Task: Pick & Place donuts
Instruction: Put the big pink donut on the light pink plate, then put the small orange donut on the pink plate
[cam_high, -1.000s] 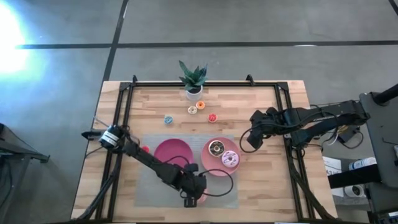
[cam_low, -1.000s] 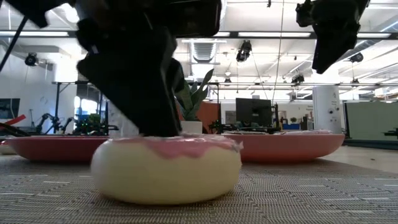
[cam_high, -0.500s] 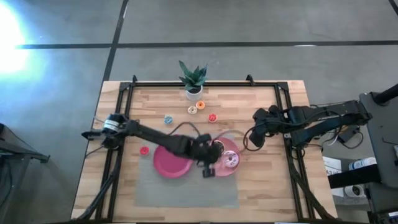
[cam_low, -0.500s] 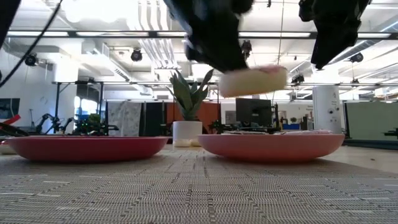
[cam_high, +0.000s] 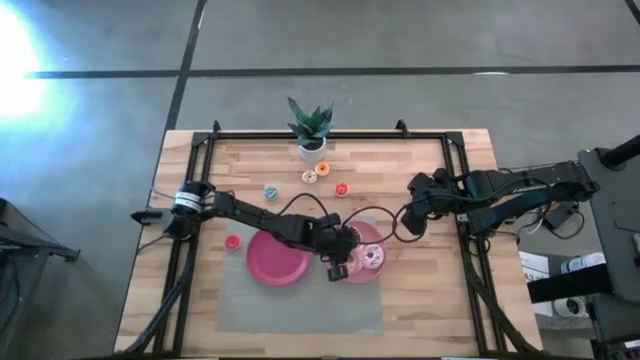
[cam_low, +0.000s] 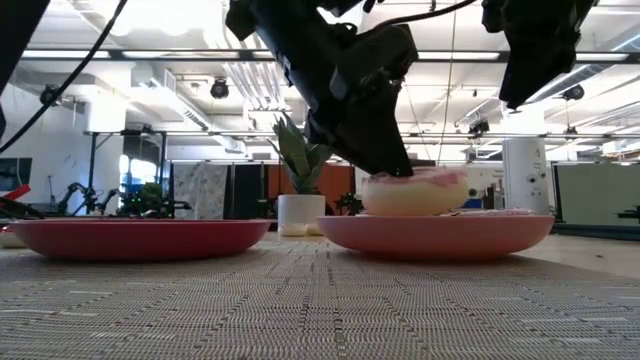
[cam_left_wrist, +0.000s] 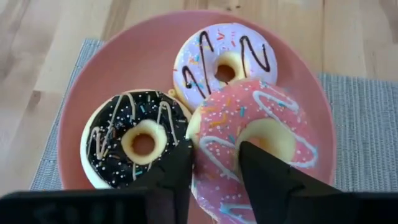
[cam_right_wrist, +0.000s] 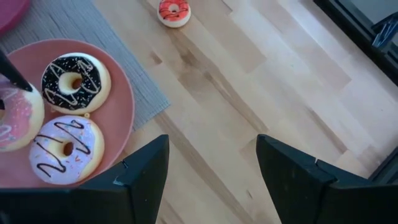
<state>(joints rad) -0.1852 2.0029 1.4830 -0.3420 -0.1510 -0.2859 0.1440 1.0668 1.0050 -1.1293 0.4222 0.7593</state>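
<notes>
Left tool (cam_left_wrist: 214, 165) pinches the pink-iced sprinkled ring donut (cam_left_wrist: 249, 137) by its rim, one finger through the hole, resting it on the round pink-red plate (cam_left_wrist: 124, 68) against the chocolate-iced donut (cam_left_wrist: 134, 134) and pale lilac donut (cam_left_wrist: 224, 59). Right tool (cam_right_wrist: 211, 171) hangs spread wide, holding nothing, above the wooden tabletop (cam_right_wrist: 249, 93).

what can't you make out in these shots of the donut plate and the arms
- High view: the pink donut is mostly covered by the left gripper.
- Left wrist view: the pink donut's near edge sits behind the fingers, so how far it rests on the plate cannot be told.
- Low view: the chocolate donut and lilac donut are hidden by the plate rim.
</notes>
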